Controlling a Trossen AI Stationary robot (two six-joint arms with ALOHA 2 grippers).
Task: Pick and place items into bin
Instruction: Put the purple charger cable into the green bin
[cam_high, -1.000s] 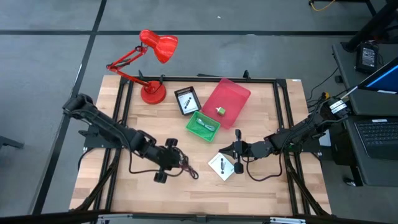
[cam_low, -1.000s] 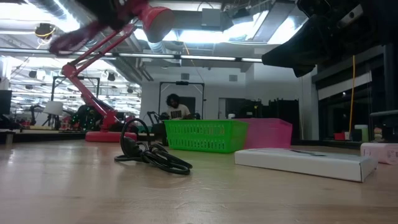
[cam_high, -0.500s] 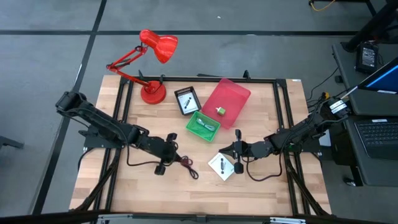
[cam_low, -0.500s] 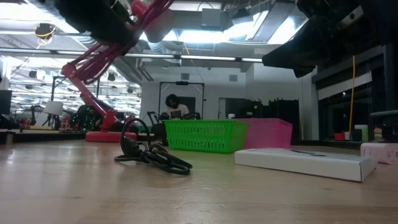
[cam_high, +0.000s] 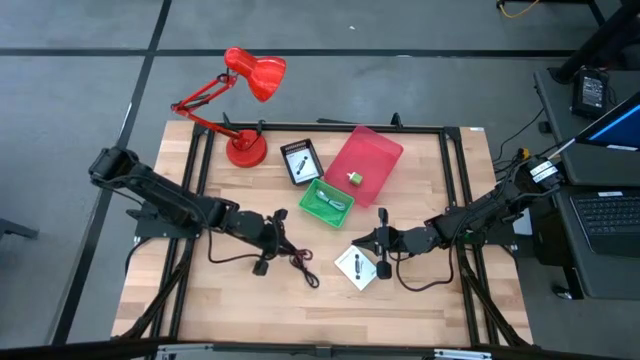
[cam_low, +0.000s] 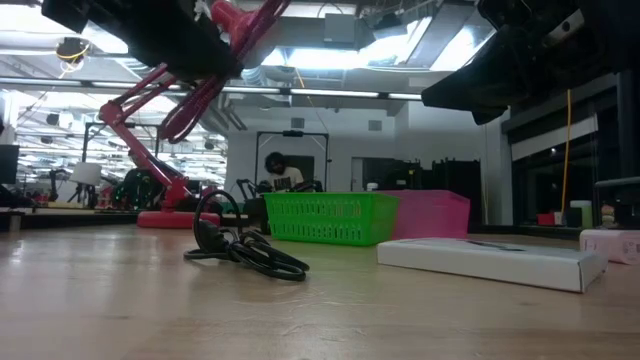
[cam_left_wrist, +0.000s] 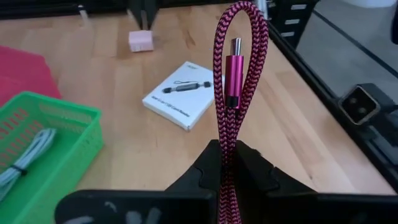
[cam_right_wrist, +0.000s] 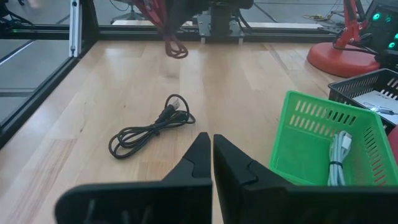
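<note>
Wooden table (cam_high: 200, 300) with lamp (cam_high: 246, 150), 2 bins, black cable (cam_right_wrist: 149, 128), white card (cam_high: 358, 267).

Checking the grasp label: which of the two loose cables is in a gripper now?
The maroon cable, pinched as a loop by the left gripper above the table. The black cable lies loose on the wood.

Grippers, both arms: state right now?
Left gripper: closed on the maroon cable, lifted off the table.
Right gripper: closed, holding nothing, low over the table beside the white card.
</note>
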